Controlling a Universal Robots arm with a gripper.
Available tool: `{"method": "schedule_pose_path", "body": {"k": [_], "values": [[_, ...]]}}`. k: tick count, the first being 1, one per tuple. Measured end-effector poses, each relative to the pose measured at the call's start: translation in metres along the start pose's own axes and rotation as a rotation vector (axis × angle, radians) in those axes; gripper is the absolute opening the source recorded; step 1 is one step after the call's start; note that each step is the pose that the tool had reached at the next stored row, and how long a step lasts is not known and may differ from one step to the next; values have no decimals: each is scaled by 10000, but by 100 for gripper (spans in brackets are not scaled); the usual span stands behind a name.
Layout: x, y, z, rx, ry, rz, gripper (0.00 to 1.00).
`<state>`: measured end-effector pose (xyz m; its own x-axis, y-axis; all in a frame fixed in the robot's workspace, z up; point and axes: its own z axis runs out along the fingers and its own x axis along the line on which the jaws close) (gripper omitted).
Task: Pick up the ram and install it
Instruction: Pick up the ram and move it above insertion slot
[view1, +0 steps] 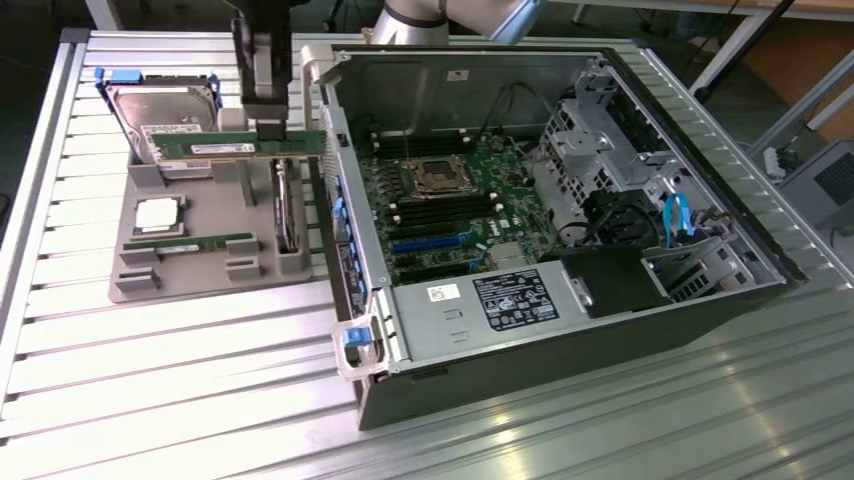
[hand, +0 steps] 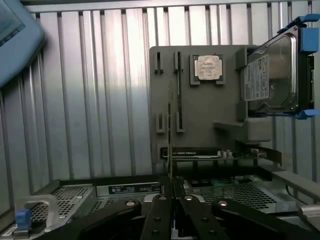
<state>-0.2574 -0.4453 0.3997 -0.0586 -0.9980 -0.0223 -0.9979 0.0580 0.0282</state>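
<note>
gripper (hand: 172, 192): the two fingers (hand: 160, 210) are pressed together on the ram (hand: 170, 135), pinching it by its faces near the middle of its length. from the wrist the ram appears edge-on as one thin line running away from the fingertips.

ram, exterior view (view1: 200, 147): a long, narrow green board with a pale label strip on its face. it hangs level and on edge under the gripper (view1: 271, 128). it is over the far part of the tray (view1: 134, 285), between the drive (view1: 160, 110) and the cpu (view1: 158, 213). one end reaches close to the case (view1: 747, 290) wall. its lower edge is clear of the tray supports.

tray contents, outward from the ram:
- cpu (hand: 207, 67), a square silver chip lying flat in its recess.
- twin ram (view1: 194, 243), on edge in its slots, on the near side of the cpu.
- card (view1: 284, 205), standing upright along the tray side nearest the case.
- drive (hand: 272, 75), propped at a tilt in a blue-trimmed bracket.

the tray sits on a slatted metal table (view1: 134, 340), just beside the open case. the motherboard (view1: 467, 190) lies exposed inside the case.
</note>
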Motion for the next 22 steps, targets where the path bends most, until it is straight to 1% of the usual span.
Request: {"method": "schedule_pose_path", "body": {"k": [1, 3, 4, 5, 6, 7, 8, 9, 11, 13, 15, 16, 17, 18, 20, 21, 22], "values": [[-8, -131, -4, -2, 1, 0, 11], [-16, -280, -8, -3, 1, -1, 11], [-24, -414, -11, -4, 1, -3, 11], [-28, -488, -13, -5, 1, -5, 11], [-35, -601, -16, -6, 1, -6, 11], [-45, -762, -20, -7, 0, -10, 11], [-52, -880, -24, -9, 2, -14, 11], [-55, -927, -25, -9, 1, -14, 11], [-63, -1069, -29, -9, 1, -20, 11], [-69, -1178, -32, -10, 2, -28, 11], [-80, -1359, -37, -10, 2, -39, 11], [-88, -1495, -40, -11, 2, -51, 11], [-93, -1593, -43, -12, 2, -57, 11], [-96, -1643, -44, -12, 2, -61, 11], [-109, -1856, -50, -13, 3, -76, 11], [-113, -1931, -52, -14, 3, -80, 11], [-121, -2069, -56, -14, 3, -86, 11]]}}
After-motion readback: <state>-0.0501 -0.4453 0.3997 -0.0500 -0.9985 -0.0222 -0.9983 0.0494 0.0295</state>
